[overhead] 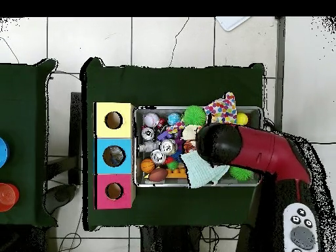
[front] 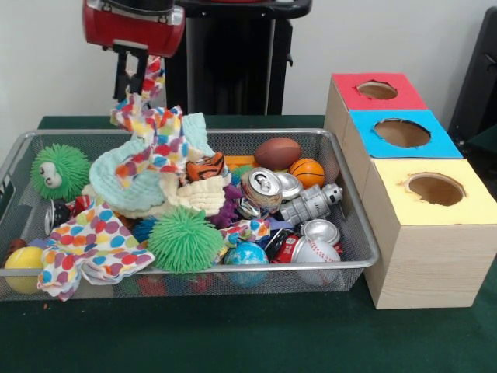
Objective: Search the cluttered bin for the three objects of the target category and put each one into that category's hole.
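The wire mesh bin is heaped with toys, cans and cloths; it also shows in the overhead view. I see no see-through plastic bags in either view; they are hidden or out of view. My gripper hangs above the bin's far left part, shut on a polka-dot cloth that trails from it down onto the pile. In the overhead view the red arm covers the gripper. The red-topped hole is at the far end of the wooden box, right of the bin, and shows in the overhead view.
A mint cloth, green spiky balls, crushed cans, a toy football and a second polka-dot cloth fill the bin. Blue-topped and yellow-topped holes sit nearer the camera than the red one.
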Robot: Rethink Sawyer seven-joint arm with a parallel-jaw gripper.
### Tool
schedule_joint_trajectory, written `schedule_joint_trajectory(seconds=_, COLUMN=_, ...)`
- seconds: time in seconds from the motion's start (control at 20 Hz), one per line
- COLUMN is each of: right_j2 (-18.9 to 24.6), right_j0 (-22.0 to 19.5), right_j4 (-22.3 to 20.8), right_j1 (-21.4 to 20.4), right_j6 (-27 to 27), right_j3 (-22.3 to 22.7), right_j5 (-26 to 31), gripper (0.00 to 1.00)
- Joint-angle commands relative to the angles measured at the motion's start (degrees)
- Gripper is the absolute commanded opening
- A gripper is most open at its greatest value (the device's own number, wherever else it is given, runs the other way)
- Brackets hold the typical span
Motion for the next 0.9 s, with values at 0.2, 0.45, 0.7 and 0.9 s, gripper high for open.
schedule_joint_trajectory(seconds=0.2, right_j2=12.05, right_j0=-4.03, right_j4=-5.52, right_j1=1.97, right_j6=-14.0, right_j3=-1.62, right_j5=5.73, gripper=1.0)
schedule_joint_trajectory(seconds=0.45, right_j2=13.53, right_j0=-4.91, right_j4=-6.33, right_j1=1.34, right_j6=-13.73, right_j3=-0.91, right_j5=5.82, gripper=1.0)
schedule_joint_trajectory(seconds=0.7, right_j2=15.4, right_j0=-4.53, right_j4=-4.74, right_j1=0.28, right_j6=-9.71, right_j3=0.52, right_j5=5.01, gripper=1.0)
schedule_joint_trajectory(seconds=0.9, right_j2=15.71, right_j0=-2.7, right_j4=-3.22, right_j1=-0.71, right_j6=-5.14, right_j3=1.84, right_j5=5.64, gripper=1.0)
